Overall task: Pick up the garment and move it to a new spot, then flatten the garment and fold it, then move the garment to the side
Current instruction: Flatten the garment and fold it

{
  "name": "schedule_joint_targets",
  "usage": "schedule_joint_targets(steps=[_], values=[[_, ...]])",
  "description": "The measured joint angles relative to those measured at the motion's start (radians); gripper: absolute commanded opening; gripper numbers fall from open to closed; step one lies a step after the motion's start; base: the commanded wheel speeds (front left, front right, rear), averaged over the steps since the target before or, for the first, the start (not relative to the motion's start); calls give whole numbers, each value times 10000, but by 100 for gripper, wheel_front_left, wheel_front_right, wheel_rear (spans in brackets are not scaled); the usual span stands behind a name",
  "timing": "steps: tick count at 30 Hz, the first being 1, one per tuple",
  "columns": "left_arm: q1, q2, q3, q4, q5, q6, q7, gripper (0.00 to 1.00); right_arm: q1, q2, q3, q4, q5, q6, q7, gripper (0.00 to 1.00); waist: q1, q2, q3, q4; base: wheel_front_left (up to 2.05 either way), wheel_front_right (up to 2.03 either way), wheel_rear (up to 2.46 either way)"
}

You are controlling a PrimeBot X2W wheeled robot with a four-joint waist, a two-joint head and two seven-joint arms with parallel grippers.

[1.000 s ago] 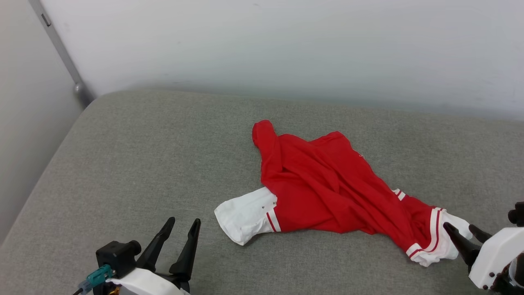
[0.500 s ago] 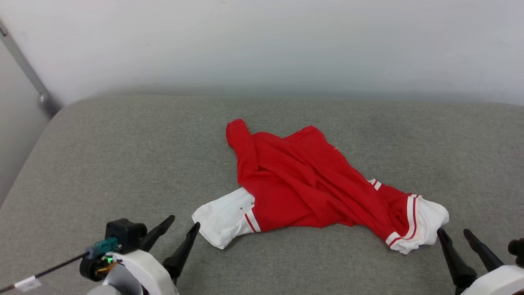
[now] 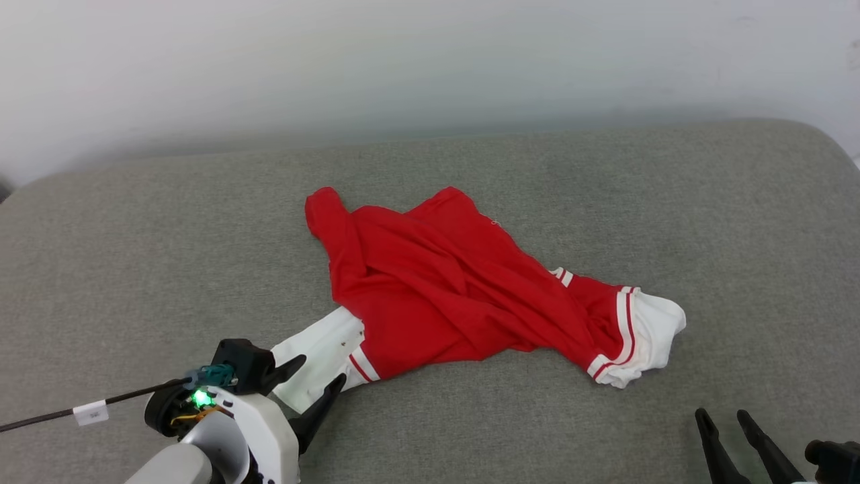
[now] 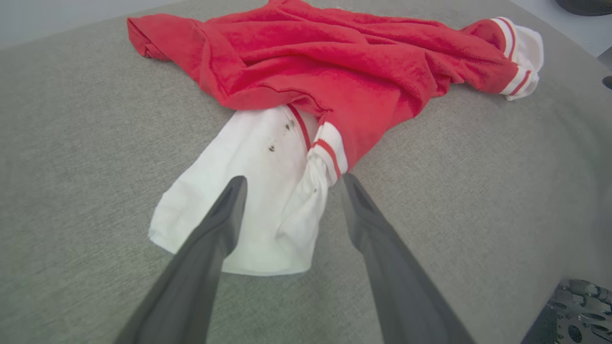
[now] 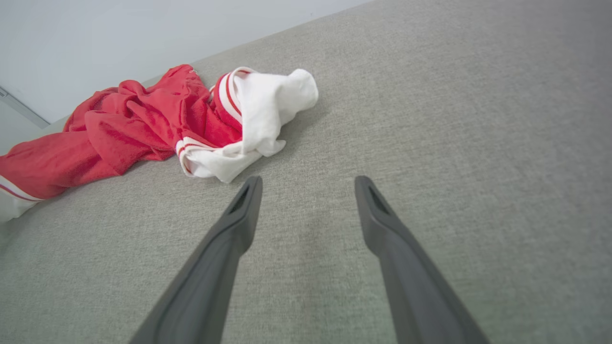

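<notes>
The garment (image 3: 457, 296) lay crumpled near the middle of the grey cushion (image 3: 134, 269), its red body bunched in long folds and one white sleeve sticking out at each end. No print was visible on the side that faced up. The left gripper (image 4: 293, 180) was at the near white sleeve (image 4: 248, 200) with its jaws wide apart, one finger over the white cloth and the other just beside the striped cuff. Whether the tips already touched the fabric I could not tell. The right gripper (image 5: 308, 180) also had its jaws apart and held nothing. It hung over bare cushion, apart from the far white sleeve (image 5: 258, 110). The garment looked light, thin and completely soft, so it would probably give no resistance and would sag and stretch from any point where it was lifted. A pinch on one layer may slip or pull only that layer, and it seemed better to close on the sleeve where the striped trim makes the cloth thicker. The cushion is soft too, so the jaws could likely press a little into it to get under the edge. With one hold at each sleeve, the body should hang open between them and be easier to spread flat.
</notes>
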State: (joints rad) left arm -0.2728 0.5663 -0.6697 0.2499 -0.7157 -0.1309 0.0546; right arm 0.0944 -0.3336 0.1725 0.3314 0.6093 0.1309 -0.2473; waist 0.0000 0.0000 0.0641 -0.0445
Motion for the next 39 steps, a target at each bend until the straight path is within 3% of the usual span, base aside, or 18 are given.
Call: schedule_joint_targets(steps=[4, 16, 17, 18, 19, 24, 30, 34, 36, 39], values=[[-435, -148, -171, 619, 182, 8, 176, 100, -140, 56, 19, -117, -38, 0, -127, 100, 0, 0, 235, -344, 0, 0, 0], [-1285, -671, -685, 2201, 324, 58, 918, 98, 595, 1043, -1323, -2955, -1630, 0, -161, 100, 0, 0, 737, -896, 0, 0, 0], [-1349, -677, -750, 2242, 301, 56, 1007, 63, 668, 1124, -1365, -3009, -1687, 0, -161, 100, 0, 0, 742, -908, 0, 0, 0], [-1428, -671, -832, 2247, 265, 46, 1114, 18, 738, 1204, -1388, -3009, -1695, 0, -161, 100, 0, 0, 739, -918, 0, 0, 0], [-1486, -652, -909, 2215, 226, 44, 1204, 0, 789, 1252, -1371, -3010, -1732, 0, -161, 100, 0, 0, 736, -923, 0, 0, 0], [-1777, -468, -1492, 1524, -454, 17, 1956, 0, 822, 1459, -1473, -3097, -1875, 0, -161, 100, 0, 0, 688, -911, 0, 0, 0], [-2376, -255, -1267, 196, -2773, 15, 3214, 0, 853, 1563, -1576, -3089, -1962, 2, -161, 100, 0, 0, 578, -894, 0, 0, 0], [-2720, -360, 2, -267, -5239, 81, 4033, 0, 924, 1557, -1588, -2936, -1954, 0, -161, 100, 0, 0, 493, -862, 0, 0, 0], [-2831, -437, 802, -226, -6606, 420, 4431, 0, 935, 1557, -1601, -2894, -1952, 0, -161, 100, 0, 0, 469, -860, 0, 0, 0], [-3220, -35, 1824, 290, -7572, 1024, 4640, 0, 934, 1561, -1540, -2840, -1939, 0, -161, 100, 0, 0, 470, -903, 0, 0, 0]])
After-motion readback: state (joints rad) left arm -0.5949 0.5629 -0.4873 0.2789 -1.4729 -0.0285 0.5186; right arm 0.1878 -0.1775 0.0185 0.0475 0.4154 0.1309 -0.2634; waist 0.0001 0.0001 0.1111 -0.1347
